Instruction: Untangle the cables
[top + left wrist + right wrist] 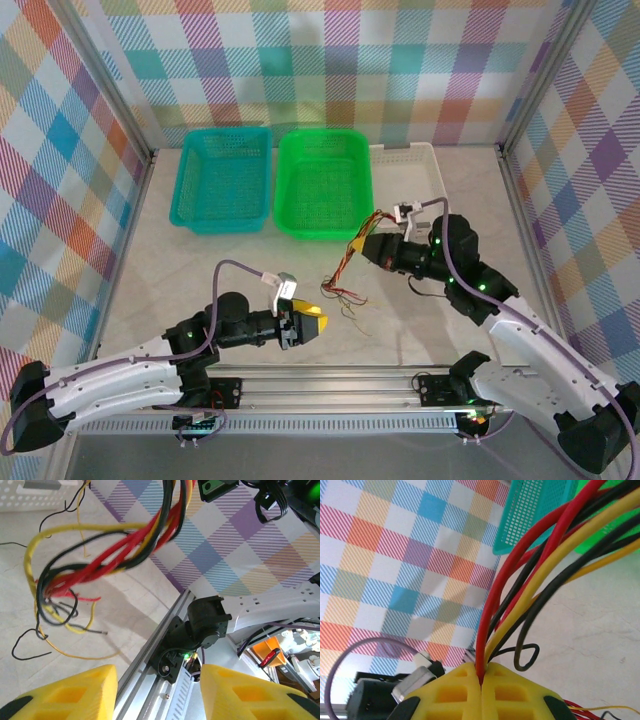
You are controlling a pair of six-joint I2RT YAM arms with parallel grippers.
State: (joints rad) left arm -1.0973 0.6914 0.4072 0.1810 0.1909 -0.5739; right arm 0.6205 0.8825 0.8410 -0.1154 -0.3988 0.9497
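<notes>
The cables [352,258] are a tangle of thin red, yellow and black wires hanging from my right gripper [366,246] above the table, with loose ends [345,296] dangling in the air. In the right wrist view the yellow fingers [455,692] of my right gripper [481,680] are pressed together on the cables [530,580], which fan upward from them. My left gripper [306,322] is held in the air to the left of the loose ends. In the left wrist view my left gripper [157,682] stands open with nothing between its fingers, and the cables [100,560] hang ahead of it.
A teal basket [222,178], a green basket [323,182] and a white tray [425,165] stand in a row at the back. The aluminium rail [340,395] with both arm bases runs along the near edge. Checked walls close in the sides.
</notes>
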